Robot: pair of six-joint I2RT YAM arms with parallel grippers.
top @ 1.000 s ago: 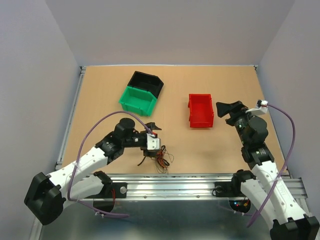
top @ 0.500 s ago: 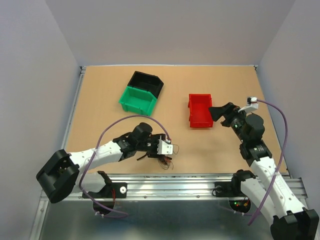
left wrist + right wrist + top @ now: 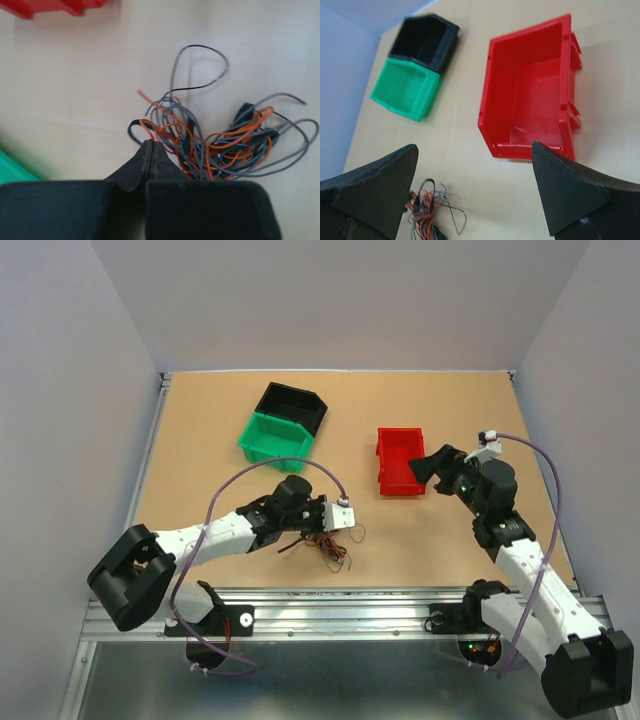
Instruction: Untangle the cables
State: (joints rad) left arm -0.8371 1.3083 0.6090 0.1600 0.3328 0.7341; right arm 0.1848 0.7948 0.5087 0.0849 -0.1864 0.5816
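Observation:
The cables (image 3: 328,548) lie as a small tangle of grey-black and orange-red wires near the table's front edge, left of centre. In the left wrist view the cables (image 3: 220,145) spread right of my left gripper (image 3: 151,142), whose jaws are pressed together on an orange-red wire at the tangle's left edge. From above, the left gripper (image 3: 312,538) sits low against the bundle. My right gripper (image 3: 432,468) hovers open beside the red bin, away from the wires. Its fingers (image 3: 380,190) frame the cables (image 3: 427,210) at the bottom left.
A red bin (image 3: 402,462) stands right of centre, seen empty in the right wrist view (image 3: 487,122). A green bin (image 3: 275,440) and a black bin (image 3: 292,405) sit together at the back left. Thick purple arm cables loop above both arms.
My left gripper has swung right over the tangle and closed from wide open to shut at its edge. The right arm has leaned left toward the red bin, jaws still open.

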